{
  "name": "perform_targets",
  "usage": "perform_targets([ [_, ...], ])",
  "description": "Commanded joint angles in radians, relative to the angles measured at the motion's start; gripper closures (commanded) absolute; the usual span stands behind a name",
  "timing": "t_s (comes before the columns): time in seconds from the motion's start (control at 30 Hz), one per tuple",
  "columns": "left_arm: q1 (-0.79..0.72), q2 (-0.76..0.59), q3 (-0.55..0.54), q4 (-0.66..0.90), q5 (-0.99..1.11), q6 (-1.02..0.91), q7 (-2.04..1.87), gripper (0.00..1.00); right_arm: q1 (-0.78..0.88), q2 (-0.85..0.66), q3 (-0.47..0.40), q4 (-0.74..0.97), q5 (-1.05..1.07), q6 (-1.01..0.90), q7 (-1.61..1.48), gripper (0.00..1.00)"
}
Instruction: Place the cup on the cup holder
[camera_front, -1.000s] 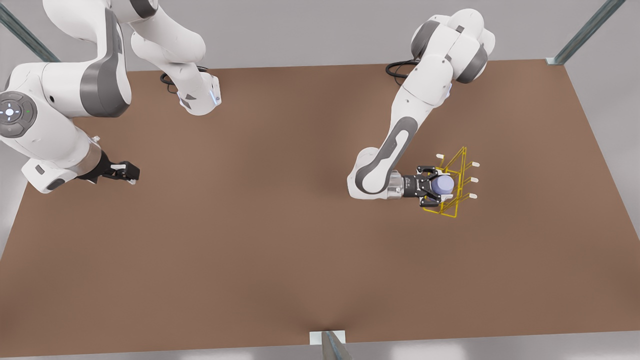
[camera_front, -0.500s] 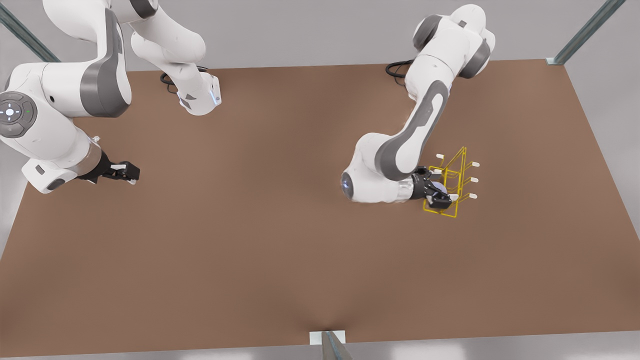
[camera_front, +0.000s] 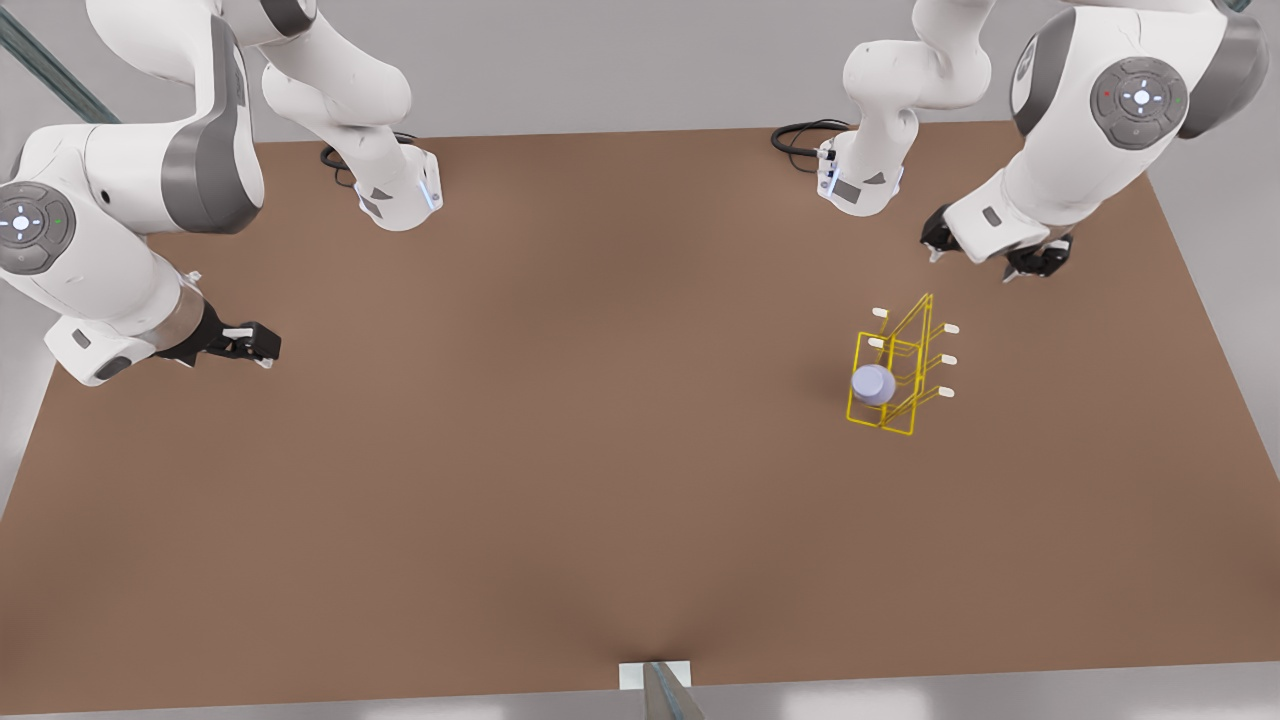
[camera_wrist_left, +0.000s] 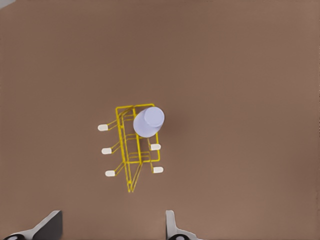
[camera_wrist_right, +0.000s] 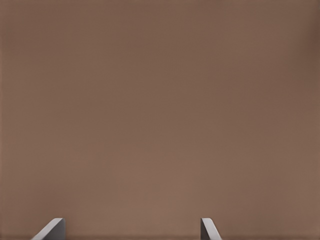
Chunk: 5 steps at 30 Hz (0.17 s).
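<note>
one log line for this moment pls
cup: on cup holder | left claw: open, above rack | right claw: open, waiting

Brown tabletop (camera_front: 560, 480) — grey surround (camera_front: 600, 60), metal corner struts (camera_front: 1165, 70)

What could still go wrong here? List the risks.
1. The cup hangs on one peg of the holder with nothing gripping it; if seated shallowly, it might slide off.
2. The holder is thin wire and loaded on one side, so a nudge could tip it.
3. The open left gripper hovers just beyond the holder; a low move back across could clip its pegs. The open right gripper waits far off.
</note>
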Motion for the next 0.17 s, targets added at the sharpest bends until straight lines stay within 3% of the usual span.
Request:
perform_targets([
  [0.0,0.011,-0.005,-0.001,-0.004,-0.010,0.071,-0.213,0.00,0.001,-0.002,0.001,0.000,0.001,-0.002,0.001,0.00],
  [0.13,0.011,-0.005,-0.001,-0.004,-0.010,0.071,-0.213,0.00,-0.002,0.000,0.001,0.000,0.002,0.001,0.001,0.00],
])
